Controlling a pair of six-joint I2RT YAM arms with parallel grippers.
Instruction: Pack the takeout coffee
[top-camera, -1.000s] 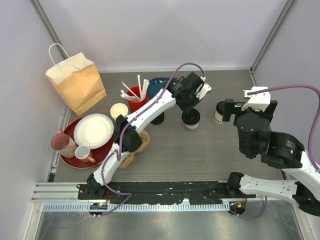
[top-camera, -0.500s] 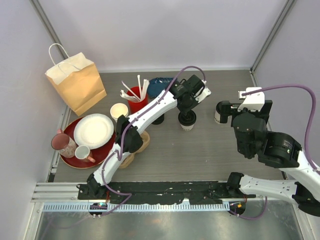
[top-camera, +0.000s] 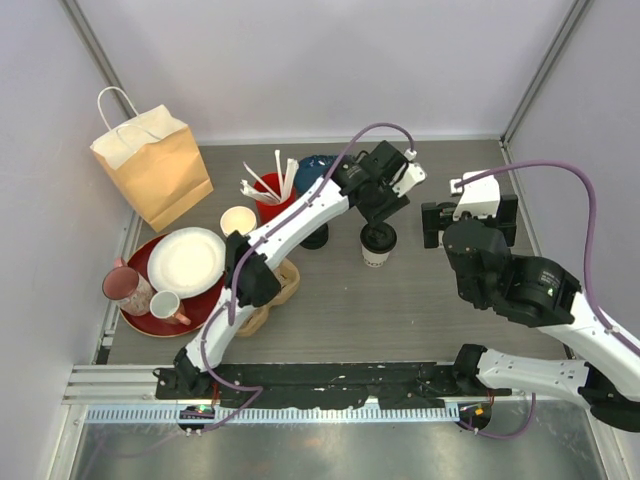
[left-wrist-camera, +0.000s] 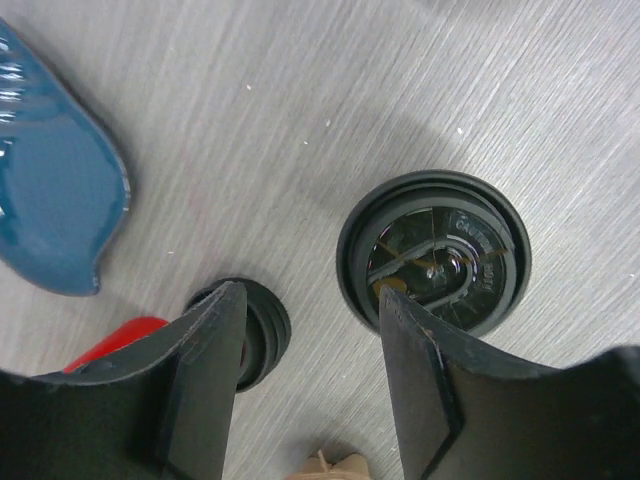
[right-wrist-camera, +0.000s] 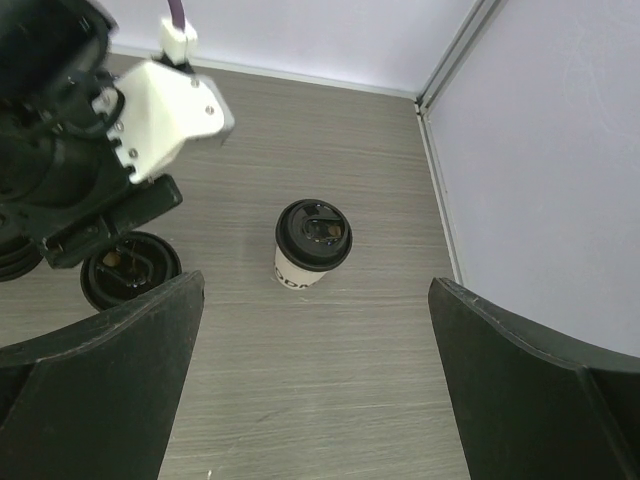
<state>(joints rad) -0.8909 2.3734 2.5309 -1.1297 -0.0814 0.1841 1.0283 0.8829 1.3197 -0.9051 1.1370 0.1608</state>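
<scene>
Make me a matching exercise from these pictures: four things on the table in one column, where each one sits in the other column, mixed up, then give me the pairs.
Things
1. paper bag
2. white plate
3. blue dish
4. coffee cup in the right wrist view

Places
A. lying on the dark red tray
B. standing alone at the right side, black lid on
C. upright at the back left, handles up
D. at the back, beside the red cup of white sticks

Pairs: 1-C, 2-A, 3-D, 4-B
</scene>
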